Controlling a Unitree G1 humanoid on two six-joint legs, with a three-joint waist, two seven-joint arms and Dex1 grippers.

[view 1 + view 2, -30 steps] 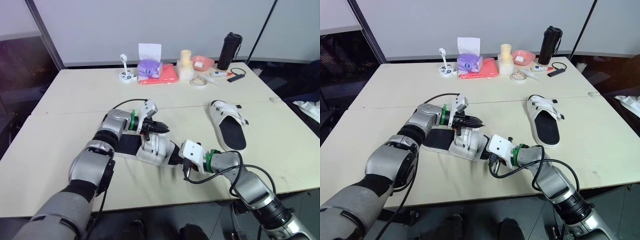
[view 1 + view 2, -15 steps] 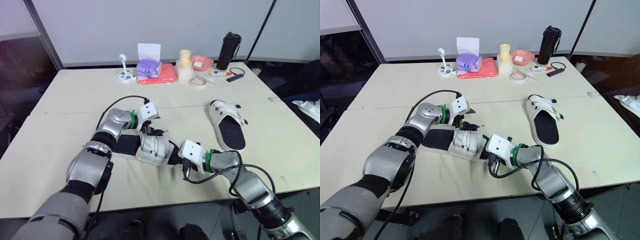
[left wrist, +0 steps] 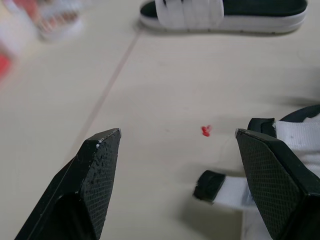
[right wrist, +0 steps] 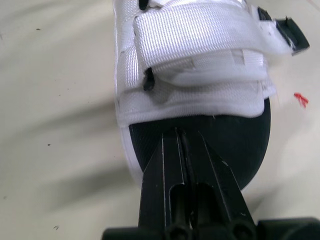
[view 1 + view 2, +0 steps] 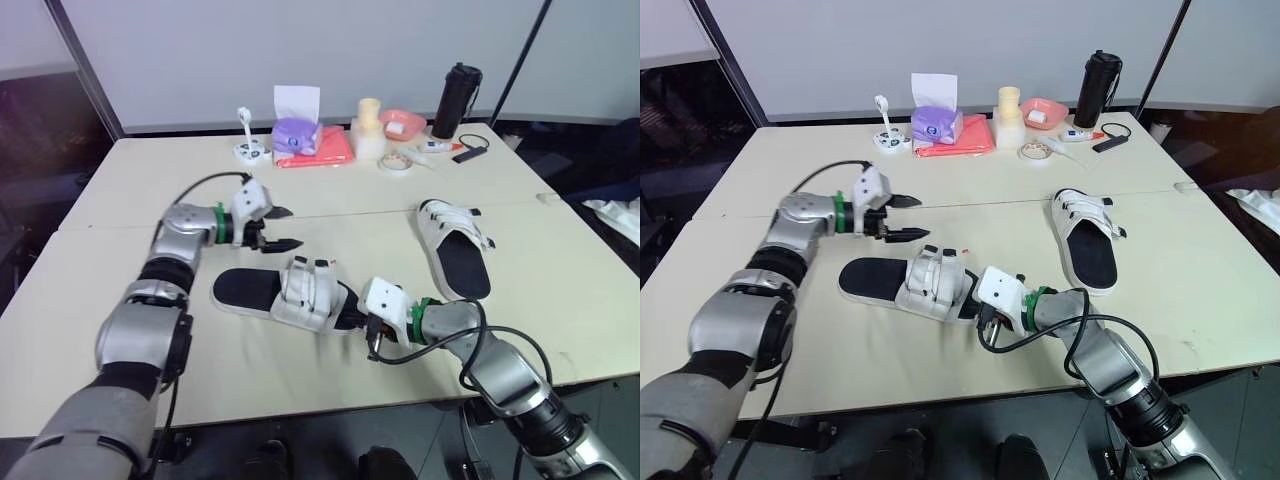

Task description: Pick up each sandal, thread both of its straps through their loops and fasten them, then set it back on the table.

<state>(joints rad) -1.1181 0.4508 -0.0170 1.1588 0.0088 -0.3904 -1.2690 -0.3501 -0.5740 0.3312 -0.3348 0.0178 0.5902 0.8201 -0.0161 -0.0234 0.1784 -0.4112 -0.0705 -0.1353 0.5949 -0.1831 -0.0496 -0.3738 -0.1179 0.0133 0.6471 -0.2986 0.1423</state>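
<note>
Cream-coloured tabletop (image 5: 90,300), seen from above, with two robot arms reaching over it.

At the left, the left gripper (image 5: 296,227) hovers well above the bare table. Its two black fingers are spread wide apart and hold nothing. It sits just beyond the near sandal, toward the far left of it, and does not touch it.

In the middle, near the front edge, a white sandal with a black footbed (image 5: 300,295) lies flat on the table, heel to the left and toe to the right. Two broad white woven straps cross its front half. Their black-tipped ends (image 5: 322,264) point toward the far side of the table. A small red mark (image 3: 206,131) sits on the table just beyond these strap ends.

Immediately right of that, the right gripper (image 4: 178,135) meets the sandal's toe end. Its fingers are pressed together with only a hairline gap, and their tips lie over the black footbed just in front of the straps. Whether anything is pinched between them cannot be told.

Farther right, well apart, a second matching white sandal (image 5: 455,248) lies flat, its straps lying across the foot.

Along the far edge stand a purple tissue box (image 5: 298,135), a red flat folder (image 5: 335,152), a pink bowl (image 5: 403,123) and a tall black bottle (image 5: 457,103).
</note>
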